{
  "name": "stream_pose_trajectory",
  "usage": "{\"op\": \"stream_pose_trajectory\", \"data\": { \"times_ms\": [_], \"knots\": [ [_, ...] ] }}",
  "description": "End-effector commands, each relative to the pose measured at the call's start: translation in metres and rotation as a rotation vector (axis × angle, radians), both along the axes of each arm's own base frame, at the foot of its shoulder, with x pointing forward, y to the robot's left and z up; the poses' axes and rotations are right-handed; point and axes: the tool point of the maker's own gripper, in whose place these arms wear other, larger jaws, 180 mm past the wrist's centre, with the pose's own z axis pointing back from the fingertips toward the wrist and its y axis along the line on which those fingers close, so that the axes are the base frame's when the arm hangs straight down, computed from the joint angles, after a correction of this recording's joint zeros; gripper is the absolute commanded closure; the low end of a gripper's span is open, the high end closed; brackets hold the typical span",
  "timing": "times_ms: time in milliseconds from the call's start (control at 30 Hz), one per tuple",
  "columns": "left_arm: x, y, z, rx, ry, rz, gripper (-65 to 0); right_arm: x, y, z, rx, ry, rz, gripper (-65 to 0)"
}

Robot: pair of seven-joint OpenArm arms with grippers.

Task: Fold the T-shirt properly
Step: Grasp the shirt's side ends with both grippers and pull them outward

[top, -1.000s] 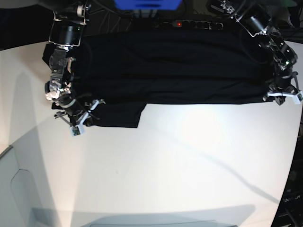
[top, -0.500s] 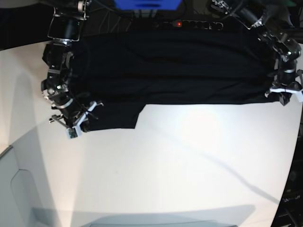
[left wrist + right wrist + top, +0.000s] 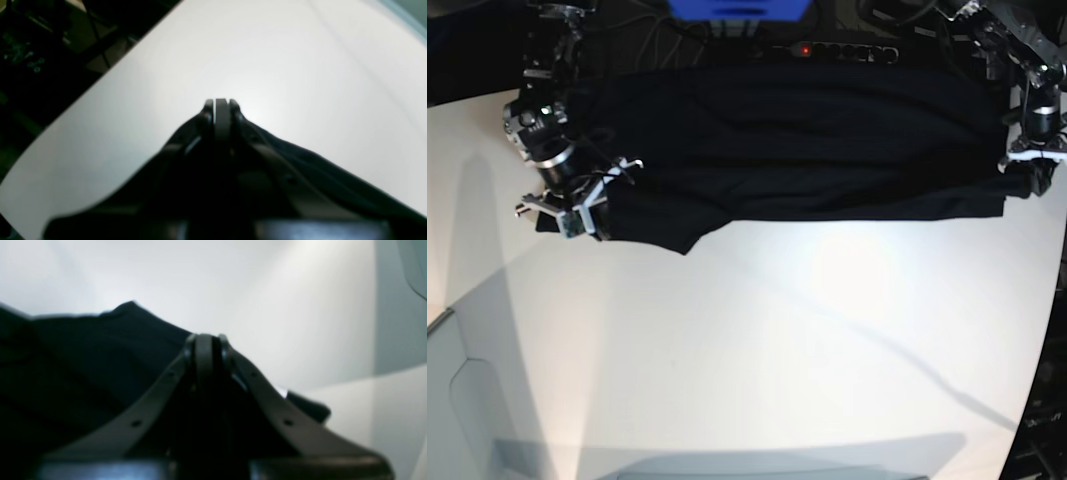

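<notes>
Near part of the table (image 3: 757, 380) is bare white, glare patch mid-surface, a thin shadow line running diagonally across it; further back the T-shirt (image 3: 797, 140) lies stretched wide across the far half of the table, plain black side showing, wrinkles running sideways; its near edge is roughly straight on the base view's right, and on the left a flap of cloth hangs lower to a point.

Right claw (image 3: 577, 215) sits at the shirt's left end in the base view, white-tipped; in the right wrist view the right claw (image 3: 204, 346) has jaws pressed together with a thin layer between them, black cloth bunched just under and beside it, so it reads as pinched on the T-shirt (image 3: 83, 350); a small white bit shows at the cloth's edge beside the claw, too blurred to say what.

Left claw (image 3: 1027, 165) is at the shirt's right end in the base view, near the table's edge; in the left wrist view the left claw (image 3: 220, 108) is closed narrow with a pale strip between the jaws, dark cloth (image 3: 317, 166) trailing away from it over the white table (image 3: 267, 50); looks clamped on the shirt's edge.

Behind the shirt, at the far table edge, a black power strip (image 3: 827, 50) with a red light; a blue thing (image 3: 739, 10) above it, cut off by the frame.
</notes>
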Motion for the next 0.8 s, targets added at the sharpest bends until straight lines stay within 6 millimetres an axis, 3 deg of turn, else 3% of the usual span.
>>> {"op": "stream_pose_trajectory", "data": {
  "times_ms": [0, 133, 233, 533, 767],
  "knots": [
    [-0.001, 0.005, 0.015, 0.029, -0.038, 0.001, -0.2, 0.001, 0.002, 0.015, 0.002, -0.054, 0.019, 0.0],
    [-0.013, 0.009, 0.015, 0.009, -0.049, 0.015, -0.2, -0.012, 0.002, 0.018, -0.013, -0.049, 0.025, 0.0],
    [-0.018, 0.009, 0.014, 0.001, -0.046, 0.018, -0.2, -0.021, -0.009, 0.017, -0.010, -0.062, 0.001, 0.0],
    [-0.019, 0.008, 0.012, -0.010, -0.047, 0.017, -0.2, -0.051, -0.026, 0.019, 0.010, -0.104, 0.013, 0.0],
    [-0.026, 0.009, 0.006, -0.016, -0.027, 0.022, -0.2, -0.058, -0.070, 0.026, -0.017, -0.138, -0.140, 0.0]
  ]
}}
